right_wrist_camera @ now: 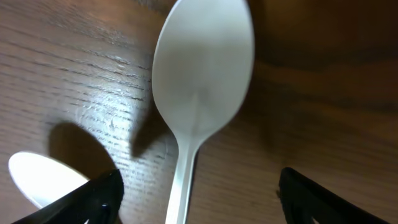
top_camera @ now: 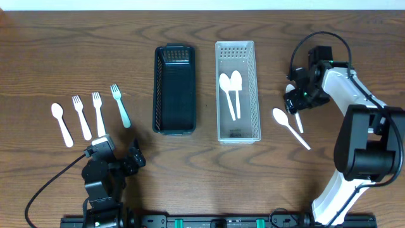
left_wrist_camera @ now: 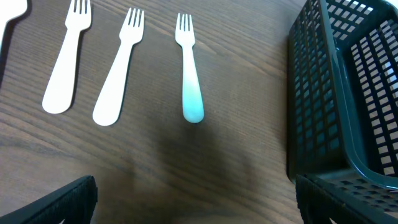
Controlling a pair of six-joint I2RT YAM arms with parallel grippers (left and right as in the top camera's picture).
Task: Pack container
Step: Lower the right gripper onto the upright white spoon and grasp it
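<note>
A black basket (top_camera: 174, 88) and a clear basket (top_camera: 237, 130) stand mid-table; two white spoons (top_camera: 231, 92) lie in the clear one. Left of the black basket lie a white spoon (top_camera: 61, 123), two white forks (top_camera: 81, 117) and a light blue fork (top_camera: 120, 104). My left gripper (top_camera: 117, 161) is open and empty near the front edge; its view shows the blue fork (left_wrist_camera: 189, 68) and the black basket (left_wrist_camera: 348, 93). My right gripper (top_camera: 297, 100) is open, low over a white spoon (right_wrist_camera: 202, 81) whose handle runs between the fingers. Another white spoon (top_camera: 288, 125) lies beside it.
The wooden table (top_camera: 354, 38) carries nothing else. Cables run from both arms. The second spoon's bowl (right_wrist_camera: 40, 177) sits just left of my right gripper's left finger.
</note>
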